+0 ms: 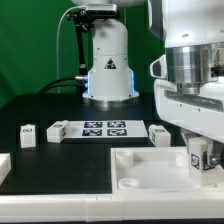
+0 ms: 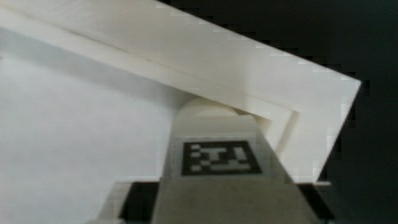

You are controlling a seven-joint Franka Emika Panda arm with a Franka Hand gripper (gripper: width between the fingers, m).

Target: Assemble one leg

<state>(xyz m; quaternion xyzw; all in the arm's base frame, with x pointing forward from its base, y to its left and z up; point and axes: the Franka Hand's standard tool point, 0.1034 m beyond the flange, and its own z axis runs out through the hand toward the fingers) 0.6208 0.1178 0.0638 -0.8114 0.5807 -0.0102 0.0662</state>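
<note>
Leg (image 2: 217, 160) — clamped in pincer (image 1: 203, 160) — over panel (image 1: 150, 172).

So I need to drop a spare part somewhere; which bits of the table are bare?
Bare black table lies between the flat white marker board and the large white square panel. It is crowded at the panel's corner on the exterior view's right, where the gripper holds a small white tagged leg.

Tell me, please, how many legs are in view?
4: one in the gripper over the panel, one at the exterior view's left, two flanking the marker board. Others may be hidden.
</note>
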